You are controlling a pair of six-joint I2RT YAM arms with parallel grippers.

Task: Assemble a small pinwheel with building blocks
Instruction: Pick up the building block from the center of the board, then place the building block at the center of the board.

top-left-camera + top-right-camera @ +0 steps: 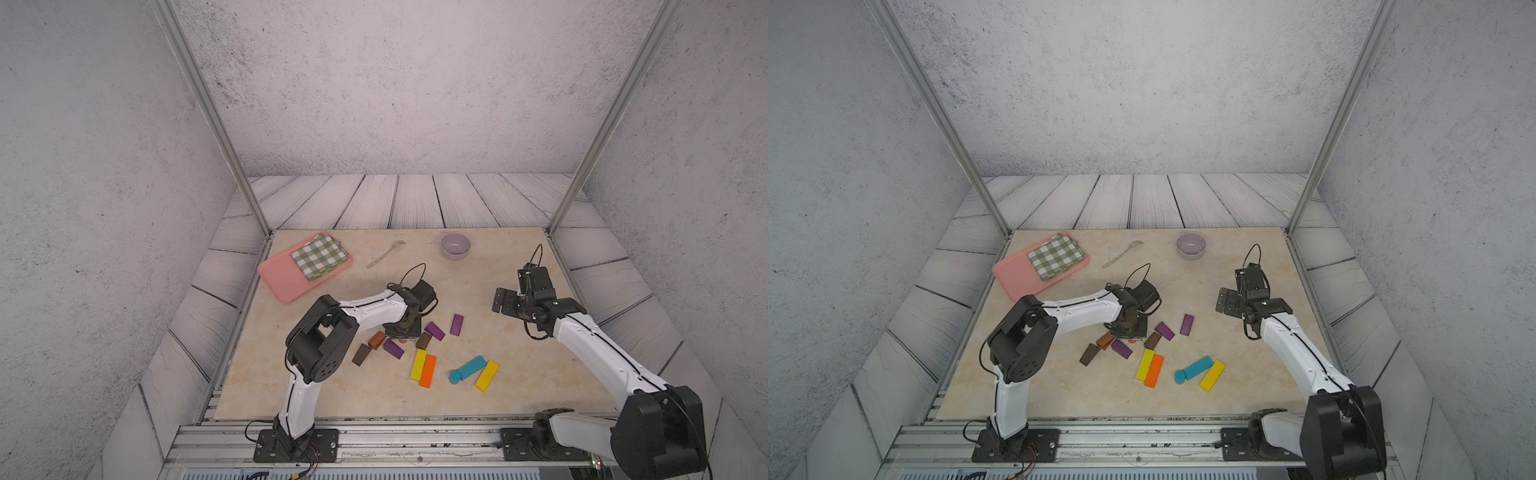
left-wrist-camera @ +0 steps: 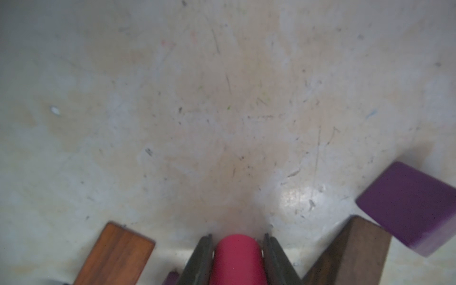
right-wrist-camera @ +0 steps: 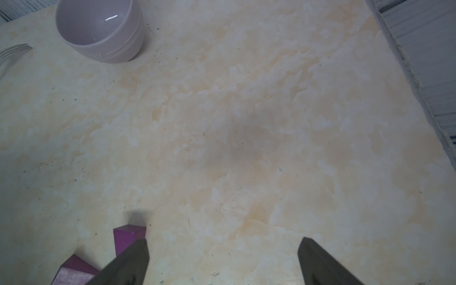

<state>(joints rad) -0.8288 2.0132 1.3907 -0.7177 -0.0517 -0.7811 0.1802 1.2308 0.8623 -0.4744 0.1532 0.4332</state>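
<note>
In both top views, the building blocks [image 1: 418,365] lie scattered on the tabletop [image 1: 332,395]; we see no pinwheel begun. The left claw [image 1: 401,335] reaches down between a brown wedge [image 1: 423,340] and a purple wedge [image 1: 393,348]; the right claw [image 1: 505,300] hangs well apart. In the left wrist view, its jaws touch both sides of a pink cylinder [image 2: 237,261], gripping it near the tabletop. In the right wrist view, that claw gapes wide and empty. We judge nearly all assembly is left.
</note>
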